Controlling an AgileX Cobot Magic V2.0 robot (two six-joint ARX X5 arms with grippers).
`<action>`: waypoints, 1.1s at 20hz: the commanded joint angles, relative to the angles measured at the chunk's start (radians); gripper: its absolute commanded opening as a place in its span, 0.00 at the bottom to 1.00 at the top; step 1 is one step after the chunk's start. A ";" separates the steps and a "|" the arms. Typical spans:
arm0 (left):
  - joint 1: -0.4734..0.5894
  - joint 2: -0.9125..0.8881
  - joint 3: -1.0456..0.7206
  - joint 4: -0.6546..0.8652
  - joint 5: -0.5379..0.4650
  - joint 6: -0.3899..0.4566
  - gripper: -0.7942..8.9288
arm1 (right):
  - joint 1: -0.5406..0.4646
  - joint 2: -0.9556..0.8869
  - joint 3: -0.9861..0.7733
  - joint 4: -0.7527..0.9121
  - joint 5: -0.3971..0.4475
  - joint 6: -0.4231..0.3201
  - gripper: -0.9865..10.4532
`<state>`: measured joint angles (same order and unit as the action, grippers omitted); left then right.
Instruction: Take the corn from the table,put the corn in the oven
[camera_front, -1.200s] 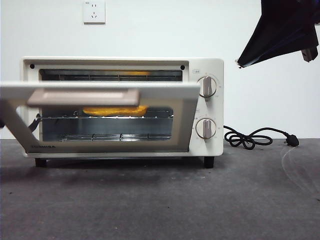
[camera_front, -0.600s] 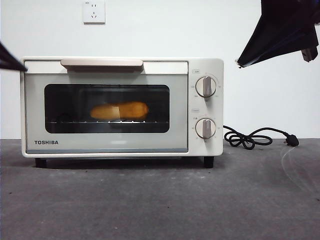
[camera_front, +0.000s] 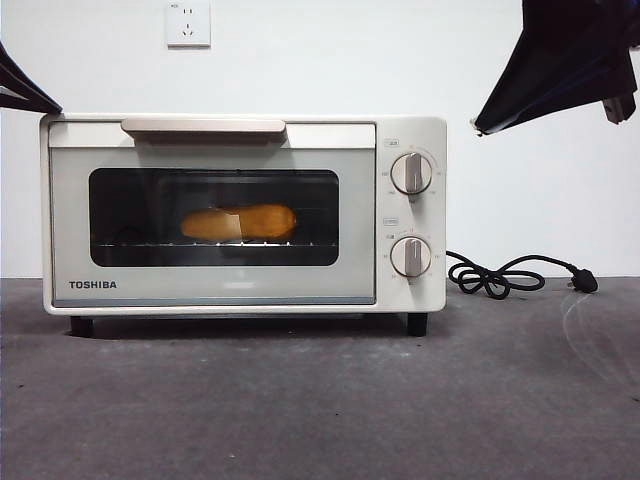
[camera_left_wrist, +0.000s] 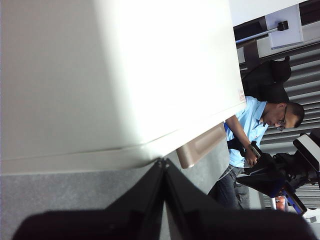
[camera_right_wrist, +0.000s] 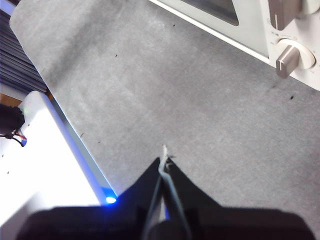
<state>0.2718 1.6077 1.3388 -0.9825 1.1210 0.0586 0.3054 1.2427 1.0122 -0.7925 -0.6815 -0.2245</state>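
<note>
The corn (camera_front: 240, 221) lies on the wire rack inside the oven (camera_front: 200, 285), seen through the dark glass of its closed door. My left gripper (camera_front: 45, 105) is shut and empty, a black tip just off the oven's upper left corner. In the left wrist view the left gripper (camera_left_wrist: 162, 162) points at the oven's cream body (camera_left_wrist: 125, 75), near the beige handle (camera_left_wrist: 200, 145). My right gripper (camera_front: 480, 128) hangs shut and empty high to the right of the oven. In its own view the right gripper (camera_right_wrist: 164, 159) is over bare table (camera_right_wrist: 175, 90).
The oven's black cord and plug (camera_front: 500, 275) lie on the table (camera_front: 320, 400) to its right. Two knobs (camera_front: 412, 173) face front. A wall socket (camera_front: 188, 23) sits above. The table's edge with a blue light (camera_right_wrist: 107, 200) shows in the right wrist view.
The oven door, half open a second ago, has swung shut with the corn inside. The left gripper's tip has since risen slightly at the oven's upper left corner. The right arm is still.
</note>
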 joint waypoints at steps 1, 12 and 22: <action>-0.006 -0.047 0.006 0.004 0.009 -0.002 0.07 | -0.001 0.004 -0.011 0.002 -0.007 -0.008 0.08; -0.358 -0.499 0.006 -0.092 -0.291 0.051 0.07 | 0.002 -0.003 -0.011 0.020 -0.007 -0.003 0.08; -0.524 -0.741 -0.019 -0.183 -0.576 0.013 0.07 | 0.057 -0.330 -0.011 0.085 0.054 0.137 0.08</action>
<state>-0.2497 0.8665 1.3300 -1.1591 0.5472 0.0807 0.3618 0.9112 1.0096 -0.7101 -0.6281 -0.1143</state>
